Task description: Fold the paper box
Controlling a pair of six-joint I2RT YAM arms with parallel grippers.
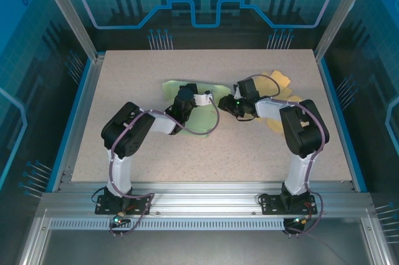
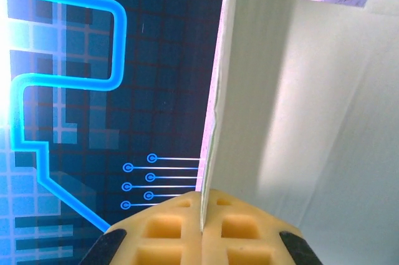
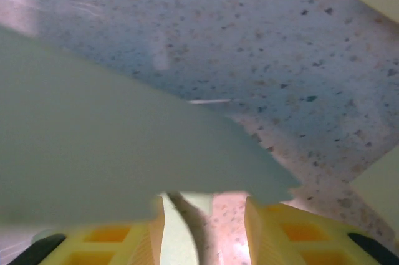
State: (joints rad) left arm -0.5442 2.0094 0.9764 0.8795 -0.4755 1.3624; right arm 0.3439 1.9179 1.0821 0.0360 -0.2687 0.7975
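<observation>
Pale-green paper box [image 1: 198, 121] lies mid-table; the left gripper [image 2: 202, 206] is clamped on one panel [image 2: 299, 121], standing it upright, likely for creasing — the right gripper [image 3: 202, 215], jaws part-open, straddles a flap [image 3: 112, 153], gripping nothing evident.

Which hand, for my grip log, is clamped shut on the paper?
The left hand: its jaws pinch the pale green paper sheet, while the right hand stands open.
</observation>
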